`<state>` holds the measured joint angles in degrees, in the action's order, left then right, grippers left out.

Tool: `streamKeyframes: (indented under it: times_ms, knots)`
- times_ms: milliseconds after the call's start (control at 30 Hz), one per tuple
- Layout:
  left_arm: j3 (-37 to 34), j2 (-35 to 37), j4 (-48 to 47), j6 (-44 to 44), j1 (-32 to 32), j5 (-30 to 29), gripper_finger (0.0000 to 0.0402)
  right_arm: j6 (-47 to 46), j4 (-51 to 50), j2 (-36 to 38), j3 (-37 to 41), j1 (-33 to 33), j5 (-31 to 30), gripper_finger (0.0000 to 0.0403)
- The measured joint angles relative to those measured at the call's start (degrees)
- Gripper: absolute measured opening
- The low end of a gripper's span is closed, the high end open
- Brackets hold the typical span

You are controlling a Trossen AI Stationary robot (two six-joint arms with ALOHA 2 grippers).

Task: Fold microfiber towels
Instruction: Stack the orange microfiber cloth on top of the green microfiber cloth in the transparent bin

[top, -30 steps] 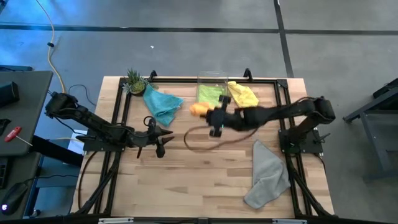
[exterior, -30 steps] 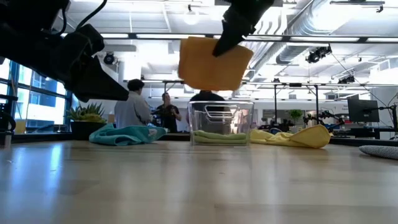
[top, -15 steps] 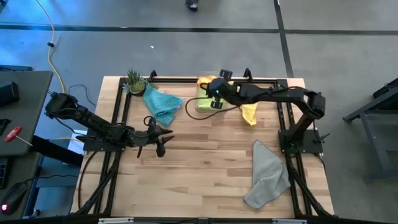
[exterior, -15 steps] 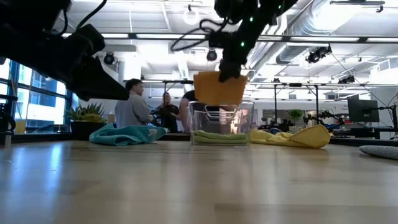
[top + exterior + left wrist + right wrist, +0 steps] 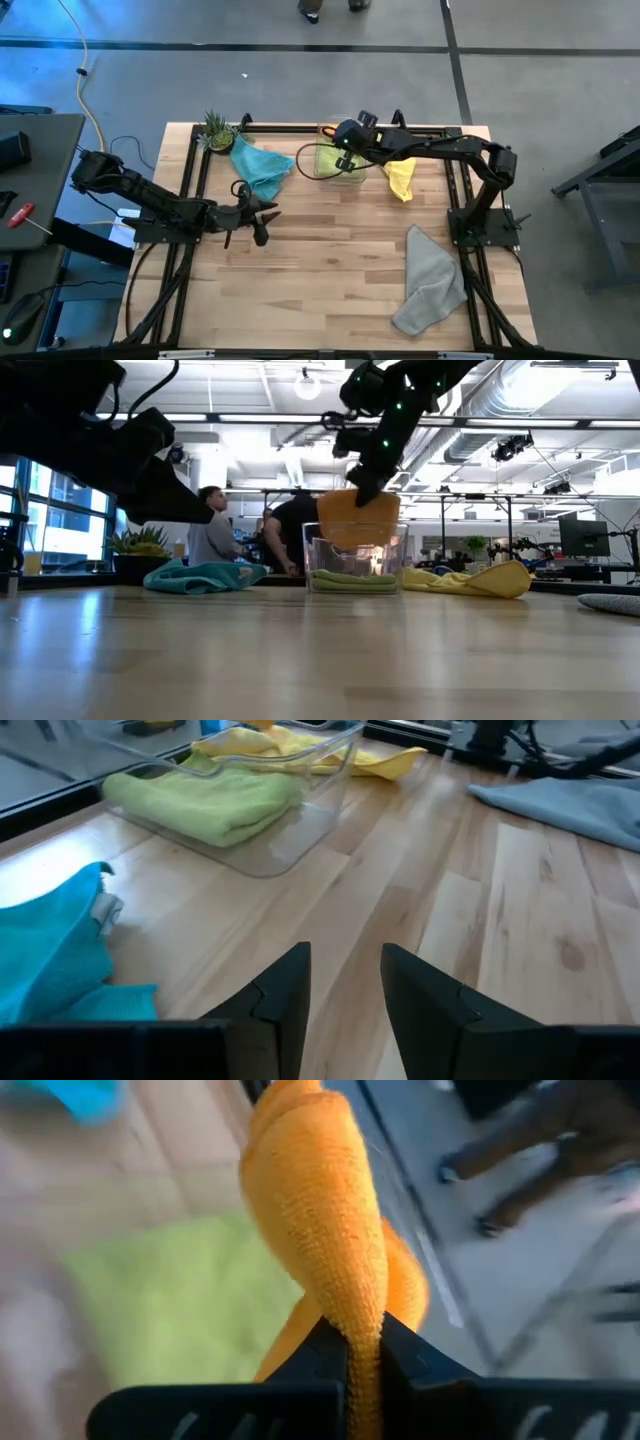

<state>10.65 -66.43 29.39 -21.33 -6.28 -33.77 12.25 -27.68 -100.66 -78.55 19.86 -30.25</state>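
My right gripper (image 5: 366,488) is over the clear bin (image 5: 398,565) at the table's far edge, shut on the orange towel (image 5: 358,520). The towel's lower part is inside the bin walls, above a folded lime green towel (image 5: 352,581). A teal towel (image 5: 258,166) lies left of the bin, a yellow one (image 5: 400,178) to its right, and a grey one (image 5: 430,276) at the near right. My left gripper (image 5: 345,990) hovers open at the table's left, near the teal towel. My right gripper pinches a bunched fold at the orange towel's top (image 5: 362,1305) between its two fingers (image 5: 402,1348). The fingers slant down from above, coming from the table's right. The towel hangs below them, lifted clear, with its lower edge (image 5: 352,544) inside the bin.
A small potted plant (image 5: 215,130) stands at the far left corner. Black frame rails (image 5: 452,170) run along the table's sides and far edge. People stand in the room beyond the far edge (image 5: 212,525). Bare wood lies across the table's middle and near side (image 5: 320,270).
My right gripper has carried the orange towel from over the table's middle toward the far edge and then down. The towel, which hung high and clear, now hangs with its lower part inside the bin.
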Motion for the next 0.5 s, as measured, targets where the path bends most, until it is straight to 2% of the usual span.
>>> streamKeyframes:
  times_ms: [100, 167, 367, 500]
  knots:
    - [-0.02, 0.00, 0.02, -0.01, 1.58, 0.76, 0.0113, -2.17, -0.46, 0.38, -0.35, -0.01, 7.61, 0.0000]
    - [0.00, 0.03, 0.08, 0.41, 3.32, 3.20, 0.0113, -0.13, 0.72, 0.72, -0.46, -0.30, 11.42, 0.0000]
    - [0.00, 2.43, 0.37, 5.99, 10.30, 14.66, 0.0101, 9.57, 5.99, 2.72, 2.65, -3.10, 11.21, 0.0000]
    - [0.03, 5.68, 0.51, 6.74, 17.02, 27.56, 0.0071, 17.69, 10.87, 6.27, 5.67, -7.04, 8.98, 0.0000]
